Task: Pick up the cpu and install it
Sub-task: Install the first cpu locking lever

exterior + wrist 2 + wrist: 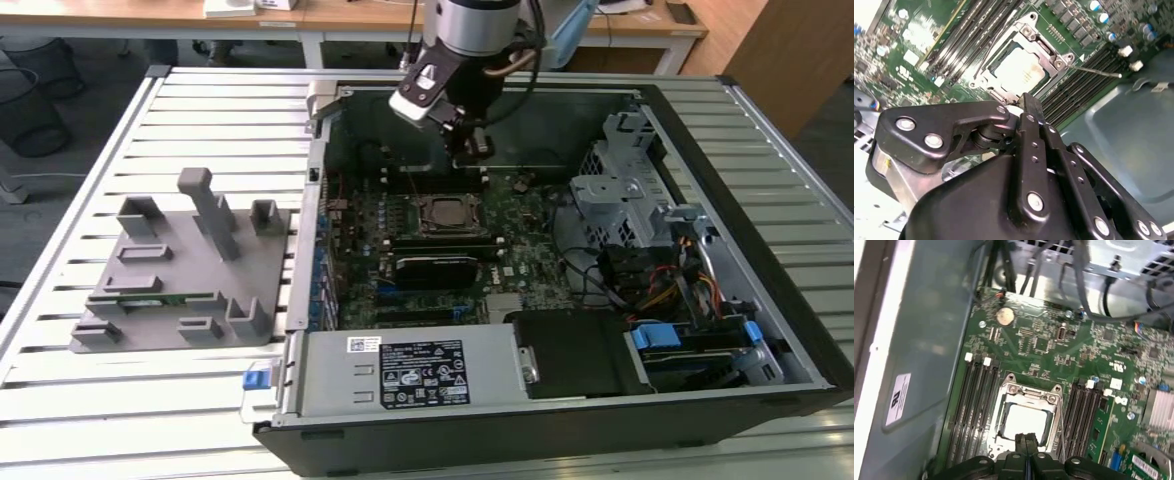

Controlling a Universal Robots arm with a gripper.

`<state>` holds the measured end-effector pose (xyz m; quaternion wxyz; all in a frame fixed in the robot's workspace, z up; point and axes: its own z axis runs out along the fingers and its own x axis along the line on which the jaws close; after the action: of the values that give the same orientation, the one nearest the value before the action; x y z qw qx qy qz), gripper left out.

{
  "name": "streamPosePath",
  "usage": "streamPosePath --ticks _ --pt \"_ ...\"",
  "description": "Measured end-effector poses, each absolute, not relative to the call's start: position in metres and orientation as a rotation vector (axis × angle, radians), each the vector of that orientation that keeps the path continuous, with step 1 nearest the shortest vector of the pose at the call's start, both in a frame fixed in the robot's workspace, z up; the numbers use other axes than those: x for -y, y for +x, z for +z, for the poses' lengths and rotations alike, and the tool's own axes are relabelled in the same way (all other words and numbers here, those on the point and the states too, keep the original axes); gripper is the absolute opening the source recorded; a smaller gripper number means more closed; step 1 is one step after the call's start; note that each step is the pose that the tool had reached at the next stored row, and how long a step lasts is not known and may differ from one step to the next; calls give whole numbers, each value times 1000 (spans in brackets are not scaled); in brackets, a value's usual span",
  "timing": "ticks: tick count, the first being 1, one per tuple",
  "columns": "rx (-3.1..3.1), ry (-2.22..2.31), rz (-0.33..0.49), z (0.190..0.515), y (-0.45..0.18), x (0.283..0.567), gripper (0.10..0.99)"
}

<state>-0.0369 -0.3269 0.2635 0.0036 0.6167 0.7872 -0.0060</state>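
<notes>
Near the exterior view's upper middle, the tool, pressed together and empty, hangs over the cpu seated in its socket; any contact should stay square and light.

I see my arm enter from the top edge of the exterior view and drop almost straight down, the wrist bulging toward that view's left. The gripper hangs below it, pointing downward. In both wrist views its two black fingers sit pressed together at the tips, with nothing pinched between them, and the linkages are folded inward.
</notes>
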Motion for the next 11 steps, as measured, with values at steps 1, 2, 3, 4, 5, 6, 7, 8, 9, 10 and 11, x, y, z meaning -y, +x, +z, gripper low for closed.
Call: streamPosePath --ticks 1,2,3,4,5,6,7,8,9,10,11 --pt "-2486 1909 -19 263 -37 327 106" --pt "-2503 1886 -19 263 -37 327 106" --pt "-2520 1864 -18 263 -37 327 106" --pt "-2537 1841 -18 263 -37 327 106" --pt "-2553 1818 -18 263 -37 327 106" --pt "-2569 1795 -18 262 -37 327 106" --pt "-2585 1772 -18 262 -37 327 106" --pt "-2601 1748 -18 262 -37 327 106" --pt "-2616 1725 -18 262 -37 327 106" --pt "-2631 1701 -18 262 -37 327 106" --pt "-2648 1675 -18 262 -37 327 106"
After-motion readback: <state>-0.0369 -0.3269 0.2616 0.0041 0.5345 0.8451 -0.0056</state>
